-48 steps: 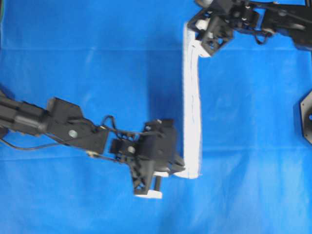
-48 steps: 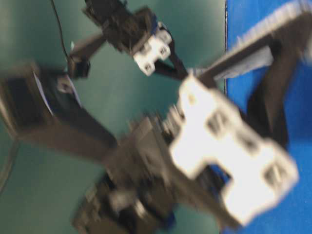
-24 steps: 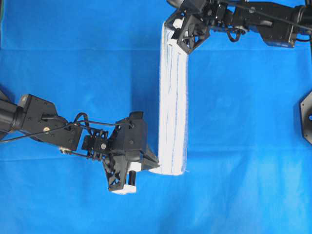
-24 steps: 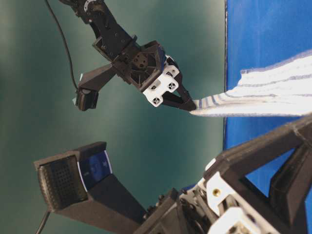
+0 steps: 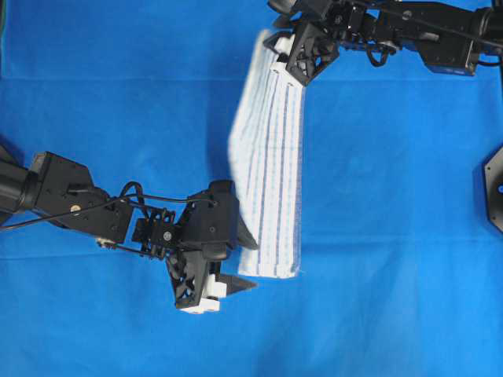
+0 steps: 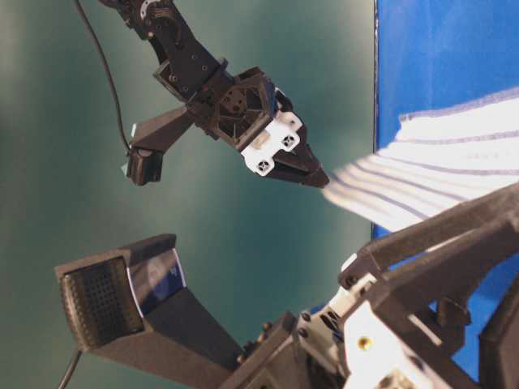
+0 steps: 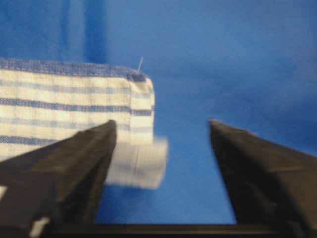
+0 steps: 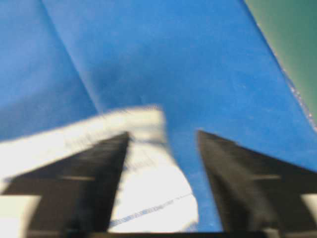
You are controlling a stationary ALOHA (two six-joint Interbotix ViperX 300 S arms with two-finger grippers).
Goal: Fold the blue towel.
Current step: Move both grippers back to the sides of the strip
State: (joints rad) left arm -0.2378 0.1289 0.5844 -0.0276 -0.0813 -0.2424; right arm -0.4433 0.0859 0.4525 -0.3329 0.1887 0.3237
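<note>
The white towel with blue stripes (image 5: 269, 157) lies as a long folded strip (its upper part blurred) down the middle of the blue counter (image 5: 393, 196). The left claw (image 5: 240, 259) stands wide at its near end, and the right claw (image 5: 277, 47) wide at its far end, neither gripping it.

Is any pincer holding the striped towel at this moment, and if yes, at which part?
Nothing is held. Both the left pincer and the right pincer stand open, and the blue-striped white towel lies free, its ends just beside their fingers.
</note>
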